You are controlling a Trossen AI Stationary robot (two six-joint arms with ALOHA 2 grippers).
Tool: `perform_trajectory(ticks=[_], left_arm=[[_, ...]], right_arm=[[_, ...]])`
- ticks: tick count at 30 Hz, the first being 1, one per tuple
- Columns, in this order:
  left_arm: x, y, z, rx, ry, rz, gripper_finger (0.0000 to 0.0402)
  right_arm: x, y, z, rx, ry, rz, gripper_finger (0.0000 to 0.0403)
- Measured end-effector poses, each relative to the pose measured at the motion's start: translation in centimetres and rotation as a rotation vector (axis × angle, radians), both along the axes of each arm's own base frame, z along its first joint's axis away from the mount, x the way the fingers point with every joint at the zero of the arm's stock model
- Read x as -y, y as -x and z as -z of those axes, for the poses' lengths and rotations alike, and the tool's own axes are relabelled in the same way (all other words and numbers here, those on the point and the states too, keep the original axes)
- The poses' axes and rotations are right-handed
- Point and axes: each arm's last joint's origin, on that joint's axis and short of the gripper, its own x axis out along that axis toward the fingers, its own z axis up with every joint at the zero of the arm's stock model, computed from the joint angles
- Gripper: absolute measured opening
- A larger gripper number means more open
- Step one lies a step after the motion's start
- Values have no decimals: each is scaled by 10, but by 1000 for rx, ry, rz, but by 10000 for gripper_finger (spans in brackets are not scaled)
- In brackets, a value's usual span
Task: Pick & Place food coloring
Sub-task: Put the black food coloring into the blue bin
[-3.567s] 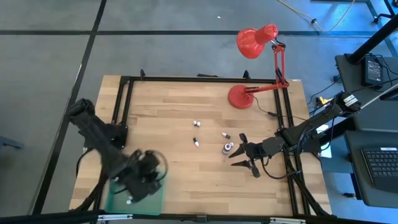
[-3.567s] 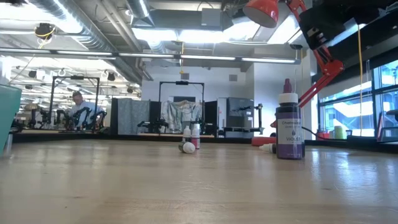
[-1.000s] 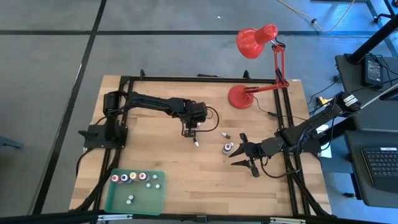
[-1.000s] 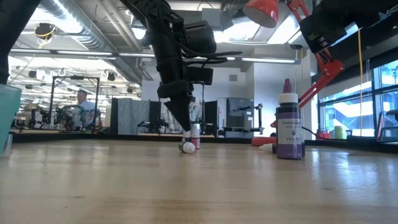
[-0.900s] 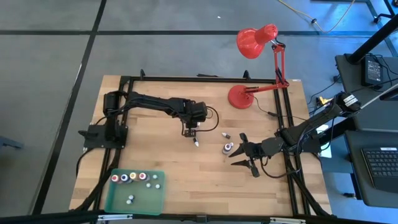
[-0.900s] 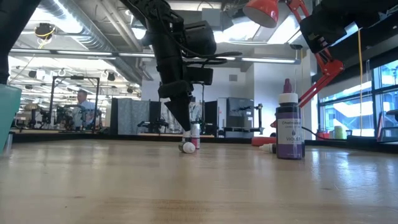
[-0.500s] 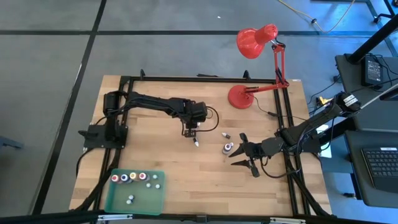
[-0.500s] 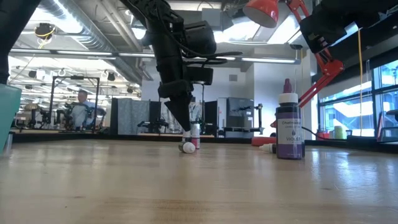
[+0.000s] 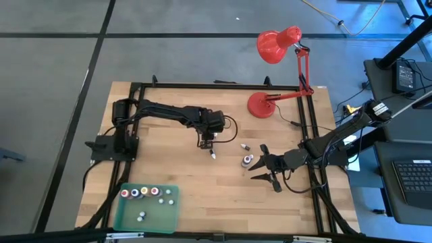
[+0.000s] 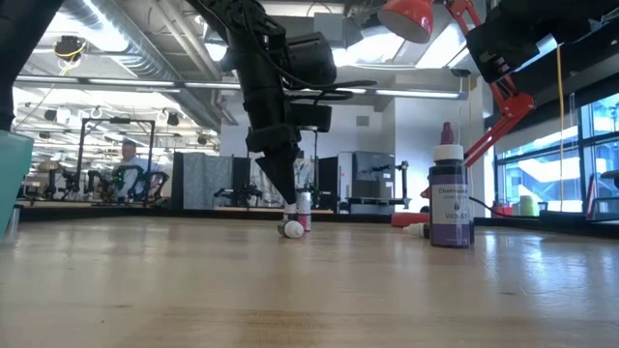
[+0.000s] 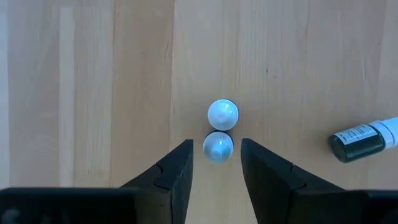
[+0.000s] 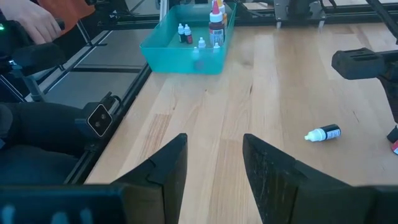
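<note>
Straddling one white-capped bottle (image 11: 218,147), left claw (image 11: 214,163) stands part open, gripping nothing; closing could knock the touching neighbour (image 11: 222,114) over.

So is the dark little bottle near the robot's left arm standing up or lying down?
Lying down. The dark bottle rests on its side on the table, its white tip pointing sideways; the high view shows it stretched out flat too.

Both arms are matte black, built of boxy segments joined by rounded joints. The left arm (image 9: 169,113) carries a looping black cable beside its wrist. The right arm (image 9: 331,140) has white labels near its base. The fingers (image 11: 176,177) are dark, angular, tapering wedges with ridged edges.
</note>
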Motion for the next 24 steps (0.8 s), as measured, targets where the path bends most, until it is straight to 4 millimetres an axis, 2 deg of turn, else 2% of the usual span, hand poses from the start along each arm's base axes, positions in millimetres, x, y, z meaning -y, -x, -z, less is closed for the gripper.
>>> perform_trajectory(ticks=[11,15,24], left_arm=[[0,-2,15,-48,14,10,132],[-1,-3,14,-39,6,30,130],[-1,-3,14,-35,3,36,100]], right_arm=[[0,0,0,0,2,-1,157],[0,0,0,0,3,-1,157],[0,0,0,-5,5,-1,157]])
